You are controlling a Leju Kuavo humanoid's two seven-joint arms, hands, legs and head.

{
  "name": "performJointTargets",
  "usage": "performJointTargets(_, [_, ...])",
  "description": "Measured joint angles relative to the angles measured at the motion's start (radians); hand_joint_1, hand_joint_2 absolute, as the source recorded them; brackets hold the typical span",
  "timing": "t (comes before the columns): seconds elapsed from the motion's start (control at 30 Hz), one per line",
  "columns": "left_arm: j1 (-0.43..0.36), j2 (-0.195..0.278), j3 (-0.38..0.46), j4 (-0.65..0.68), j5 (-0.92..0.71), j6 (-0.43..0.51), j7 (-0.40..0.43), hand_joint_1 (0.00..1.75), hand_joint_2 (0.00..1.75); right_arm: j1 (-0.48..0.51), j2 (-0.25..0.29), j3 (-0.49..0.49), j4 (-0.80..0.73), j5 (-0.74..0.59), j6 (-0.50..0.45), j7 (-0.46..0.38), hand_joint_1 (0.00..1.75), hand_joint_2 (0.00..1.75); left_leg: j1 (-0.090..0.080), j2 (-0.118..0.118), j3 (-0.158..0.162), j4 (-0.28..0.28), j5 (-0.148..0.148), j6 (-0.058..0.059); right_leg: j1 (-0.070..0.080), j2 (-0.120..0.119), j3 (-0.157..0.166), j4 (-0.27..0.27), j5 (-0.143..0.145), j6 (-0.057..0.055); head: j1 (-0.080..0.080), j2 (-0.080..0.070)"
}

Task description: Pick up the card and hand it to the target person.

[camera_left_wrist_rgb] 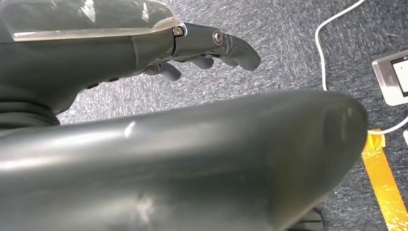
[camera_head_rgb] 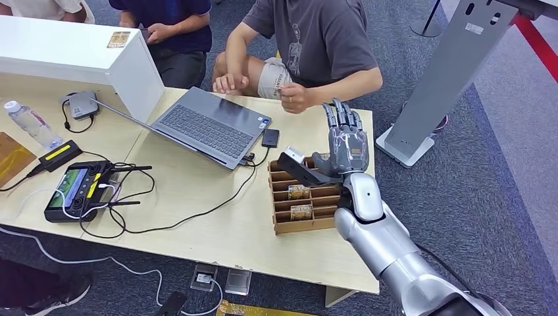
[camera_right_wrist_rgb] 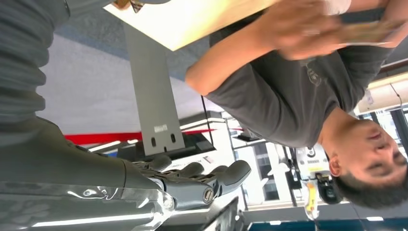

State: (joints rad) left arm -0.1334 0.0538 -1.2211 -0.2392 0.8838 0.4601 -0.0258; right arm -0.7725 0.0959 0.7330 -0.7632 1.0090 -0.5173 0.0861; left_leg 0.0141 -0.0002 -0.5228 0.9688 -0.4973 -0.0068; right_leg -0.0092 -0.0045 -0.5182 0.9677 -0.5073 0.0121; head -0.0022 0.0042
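A wooden divided box stands at the table's near right, with cards upright in its slots. My right hand is raised over the box's far end, its fingers spread and pointing up, with nothing in it. The right wrist view shows the same hand empty. The person in a grey shirt sits just across the table edge and holds a small card in one hand. In the right wrist view that person's hands are blurred. My left hand hangs over the carpet, fingers loosely bent and empty.
An open laptop lies mid-table, with a white box behind it on the left. A handheld controller, a water bottle and cables lie at the left. A grey stand rises to the right. A second person sits behind.
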Motion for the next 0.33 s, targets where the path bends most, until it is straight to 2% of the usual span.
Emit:
performJointTargets(0.1, [0.0,0.0,0.0,0.0,0.004,0.003,0.0,0.0,0.0,0.008,0.0,-0.004,0.004,-0.092,-0.019,-0.04,0.0,1.75,0.0,0.0,0.0,0.0,0.0,0.0,0.0,0.0,0.0,0.0,0.0,0.0,0.0,0.0])
performJointTargets(0.33, [0.001,0.0,0.001,0.0,0.012,0.012,0.008,0.0,0.0,0.08,-0.004,-0.038,-0.06,-0.437,-0.046,-0.174,0.0,1.75,0.0,0.0,0.0,0.0,0.0,0.0,0.0,0.0,0.0,0.0,0.0,0.0,0.0,0.0])
